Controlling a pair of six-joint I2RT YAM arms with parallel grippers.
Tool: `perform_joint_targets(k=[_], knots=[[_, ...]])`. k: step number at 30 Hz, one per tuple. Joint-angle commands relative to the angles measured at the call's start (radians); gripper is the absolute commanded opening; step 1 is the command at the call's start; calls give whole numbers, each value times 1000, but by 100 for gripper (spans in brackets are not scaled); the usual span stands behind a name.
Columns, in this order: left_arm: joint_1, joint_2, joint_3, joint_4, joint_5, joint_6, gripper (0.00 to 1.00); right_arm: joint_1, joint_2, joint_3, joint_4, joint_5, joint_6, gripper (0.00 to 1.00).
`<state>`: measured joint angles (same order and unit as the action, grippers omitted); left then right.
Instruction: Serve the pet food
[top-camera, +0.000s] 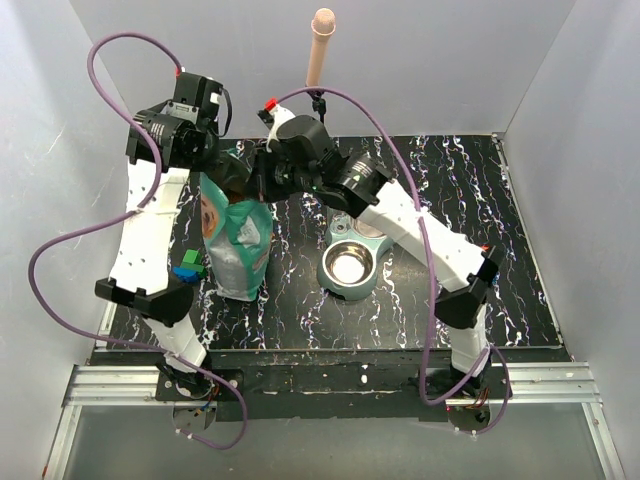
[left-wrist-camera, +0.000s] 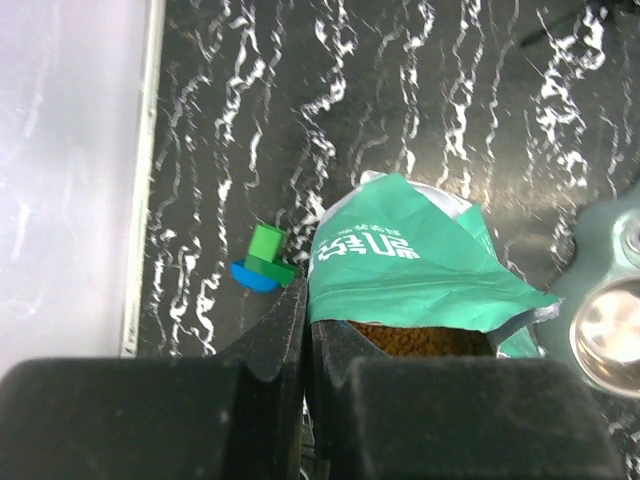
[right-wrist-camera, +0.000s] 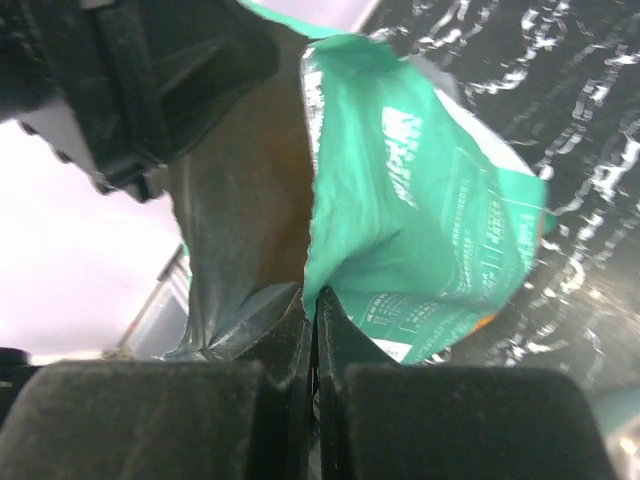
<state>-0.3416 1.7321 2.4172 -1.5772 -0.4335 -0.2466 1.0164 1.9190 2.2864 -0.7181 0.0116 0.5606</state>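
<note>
1. Both grippers are pinched onto the mouth of the teal bag (top-camera: 238, 240), one on each lip.
2. Closed: left gripper (left-wrist-camera: 305, 315), jaws down to a sliver with the bag's edge clamped between them.
3. Closed too: right gripper (right-wrist-camera: 312, 305), clamping the opposite lip. In its wrist view the dull inner lining is left of the pinch and the printed teal outside is to the right.
4. The pet food (left-wrist-camera: 420, 340) shows as a brown granular mass inside the open bag mouth, seen from the left wrist.
5. The bag stands on the black marbled table (top-camera: 480, 200), left of centre.
6. The bowl (top-camera: 348, 265) is shiny steel in a teal holder, right of the bag and not touching it.
7. The toy blocks (top-camera: 187, 268), green on blue, are just left of the bag's base.
</note>
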Motion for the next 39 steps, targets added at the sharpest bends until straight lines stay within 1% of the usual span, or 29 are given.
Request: perform_joint_targets(k=[1, 3, 5, 7, 9, 10, 12, 13, 14, 15, 16, 18, 21, 24, 29, 33, 36, 38, 39], knots=[[9, -34, 183, 100, -229, 157, 0, 7, 49, 152, 305, -133, 154, 1], [9, -37, 175, 123, -243, 197, 0, -2, 74, 183, 309, -166, 209, 1], [9, -42, 155, 137, -232, 214, 0, -7, 65, 156, 303, -191, 231, 1], [7, -42, 117, 132, -142, 195, 0, -12, 5, 72, 280, -176, 219, 1], [9, -46, 57, 115, 35, 121, 0, -18, -93, -118, 275, -139, 199, 1], [9, -54, 8, 127, 167, 78, 0, -25, -145, -219, 276, -122, 191, 1], [7, -81, -119, 164, 368, -17, 0, -44, -268, -406, 276, -98, 171, 1], [-2, -100, -201, 211, 431, -55, 0, -53, -319, -503, 272, -78, 159, 1], [-19, -126, -290, 262, 535, -81, 0, -62, -375, -583, 266, -62, 145, 1], [-43, -141, -352, 304, 564, -115, 0, -71, -418, -669, 264, -52, 134, 1], [-68, -157, -412, 330, 585, -149, 0, -79, -455, -736, 255, -50, 131, 2], [-92, -180, -504, 373, 631, -198, 0, -88, -488, -800, 214, -76, 128, 6], [-96, -215, -608, 388, 694, -269, 0, -87, -520, -861, 195, -123, 120, 21], [-99, -270, -679, 379, 703, -290, 0, -82, -540, -857, 157, -144, 87, 31], [-99, -342, -760, 396, 725, -306, 0, -81, -610, -805, -6, -50, 12, 44], [-99, -361, -785, 443, 731, -333, 0, -84, -696, -820, -82, -39, -34, 49], [-99, -367, -774, 473, 716, -327, 0, -87, -764, -860, -101, -79, -60, 53], [-99, -373, -774, 485, 711, -323, 0, -87, -788, -899, -90, -76, -35, 53], [-99, -375, -774, 490, 713, -319, 0, -87, -796, -921, -86, -49, -4, 53]])
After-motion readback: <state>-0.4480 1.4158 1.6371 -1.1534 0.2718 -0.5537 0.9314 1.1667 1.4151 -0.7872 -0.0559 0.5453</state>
